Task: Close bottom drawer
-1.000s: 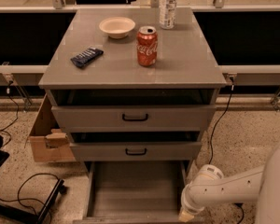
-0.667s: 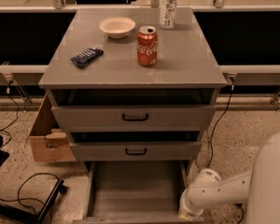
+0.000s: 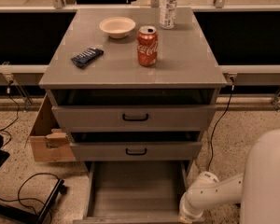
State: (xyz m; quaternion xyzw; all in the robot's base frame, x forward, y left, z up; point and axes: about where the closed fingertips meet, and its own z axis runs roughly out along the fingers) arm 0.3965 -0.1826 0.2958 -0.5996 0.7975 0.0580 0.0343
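The bottom drawer (image 3: 135, 188) is the lowest of three grey drawers and stands pulled far out, showing its plain grey inside. Its front and handle lie at the frame's lower edge, mostly cut off. The two upper drawers (image 3: 135, 118) with black loop handles also stand slightly out. My white arm comes in from the lower right, and the gripper (image 3: 185, 217) sits at the drawer's front right corner, at the bottom edge of the view.
On the cabinet top (image 3: 186, 64) stand a red cola can (image 3: 147, 45), a white bowl (image 3: 117, 26), a dark snack bar (image 3: 87, 56) and a clear bottle (image 3: 168, 3). An open cardboard box (image 3: 47, 136) stands left of the cabinet. Black cables (image 3: 23, 190) lie on the speckled floor.
My arm has slid lower and a little leftward along the drawer's right front corner. The drawer looks equally far open.
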